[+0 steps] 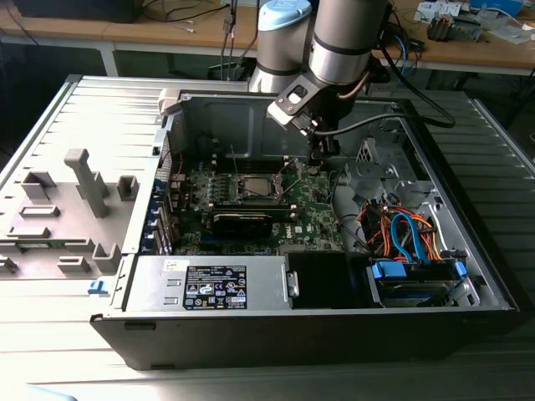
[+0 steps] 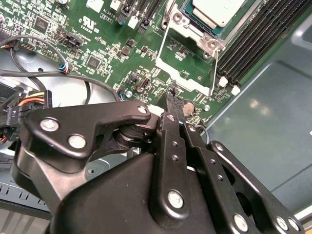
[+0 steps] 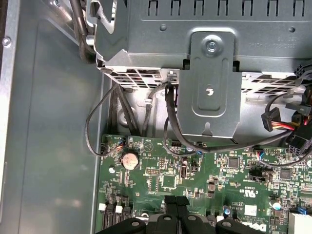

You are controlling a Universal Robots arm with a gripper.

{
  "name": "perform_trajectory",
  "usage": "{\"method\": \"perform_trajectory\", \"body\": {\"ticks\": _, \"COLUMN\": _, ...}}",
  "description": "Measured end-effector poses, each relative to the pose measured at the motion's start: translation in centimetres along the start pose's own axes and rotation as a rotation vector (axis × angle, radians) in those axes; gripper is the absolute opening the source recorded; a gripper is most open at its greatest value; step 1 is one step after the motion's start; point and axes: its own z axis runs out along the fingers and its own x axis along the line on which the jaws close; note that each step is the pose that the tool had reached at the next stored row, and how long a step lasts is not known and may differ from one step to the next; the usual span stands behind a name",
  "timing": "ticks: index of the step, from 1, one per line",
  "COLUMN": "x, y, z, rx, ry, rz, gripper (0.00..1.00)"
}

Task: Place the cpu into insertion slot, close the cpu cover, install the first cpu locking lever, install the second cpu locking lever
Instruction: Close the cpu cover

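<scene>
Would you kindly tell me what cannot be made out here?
- the cpu, second wrist view: cut off by the picture's edge, so seating is unclear.
- the insertion slot, exterior view: too small to read its contents.
- the end effector, exterior view: too small and dark to judge its grip.

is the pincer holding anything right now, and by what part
Nothing is held. The pincer is shut with nothing between its tips, and the cpu lies in the insertion slot.
</scene>
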Motion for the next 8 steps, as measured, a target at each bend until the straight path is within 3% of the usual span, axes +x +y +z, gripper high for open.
{"method": "perform_trajectory", "body": {"ticks": 8, "x": -0.01, "y": 0.15, "z": 0.0, "rx": 0.0, "ry": 0.0, "rz": 0.0, "gripper": 0.11}}
